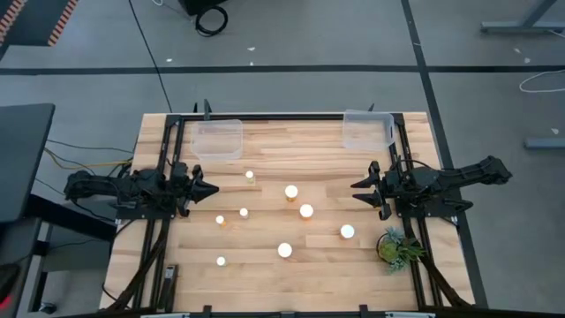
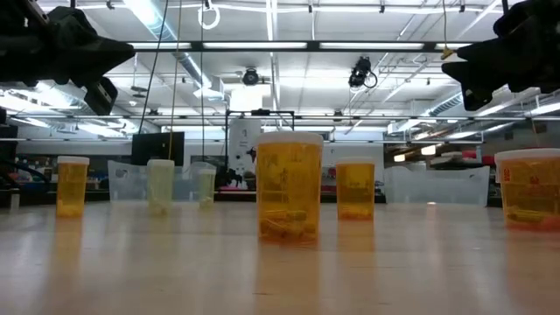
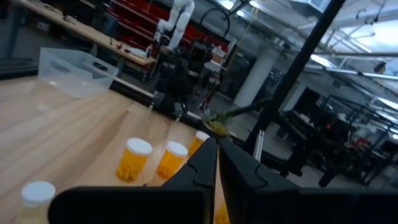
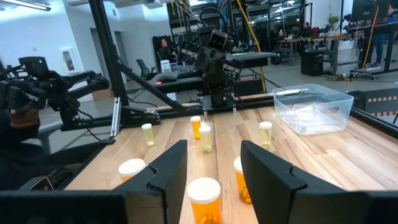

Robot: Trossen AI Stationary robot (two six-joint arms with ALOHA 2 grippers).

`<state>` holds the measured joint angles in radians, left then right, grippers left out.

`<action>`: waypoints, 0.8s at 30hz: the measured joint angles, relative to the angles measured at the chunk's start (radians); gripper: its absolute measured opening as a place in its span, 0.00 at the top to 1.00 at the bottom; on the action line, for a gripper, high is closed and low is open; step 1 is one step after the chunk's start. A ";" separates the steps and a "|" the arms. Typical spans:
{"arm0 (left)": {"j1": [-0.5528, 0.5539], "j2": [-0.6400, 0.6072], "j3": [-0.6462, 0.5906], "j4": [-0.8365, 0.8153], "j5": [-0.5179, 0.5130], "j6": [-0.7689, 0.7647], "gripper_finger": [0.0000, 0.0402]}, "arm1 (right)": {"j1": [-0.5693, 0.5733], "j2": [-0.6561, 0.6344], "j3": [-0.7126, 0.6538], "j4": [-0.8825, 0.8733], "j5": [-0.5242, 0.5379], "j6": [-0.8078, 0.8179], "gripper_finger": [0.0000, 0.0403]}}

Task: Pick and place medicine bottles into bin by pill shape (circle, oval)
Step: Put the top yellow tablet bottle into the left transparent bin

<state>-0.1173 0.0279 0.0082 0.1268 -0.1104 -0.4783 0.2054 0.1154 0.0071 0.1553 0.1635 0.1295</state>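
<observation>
Bottles (image 1: pixel 291 192) waiting between bins (image 1: pixel 217 139) | right gripper (image 1: pixel 360 191) hovering spread, left gripper (image 1: pixel 212 189) pinched empty | grasp below caps, squarely

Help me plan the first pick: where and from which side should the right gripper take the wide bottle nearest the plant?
Probably grip the wide bottle across its orange body just under the white cap, coming from above. It stands upright and apart from its neighbours, with room for fingers all round. The right gripper, open, waits nearby.
</observation>
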 joint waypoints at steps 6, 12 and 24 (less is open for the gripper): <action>0.000 0.120 0.000 0.062 -0.019 0.038 0.95 | 0.000 0.000 0.000 0.000 0.000 0.000 0.61; 0.000 0.291 0.002 0.191 -0.075 0.057 0.92 | 0.000 0.000 0.000 0.000 0.000 0.000 0.61; -0.054 0.663 0.173 0.052 -0.070 -0.009 0.91 | 0.000 0.000 0.000 0.000 0.000 0.000 0.61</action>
<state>-0.1716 0.6913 0.1814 0.1784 -0.1799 -0.4872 0.2050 0.1154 0.0071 0.1555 0.1637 0.1295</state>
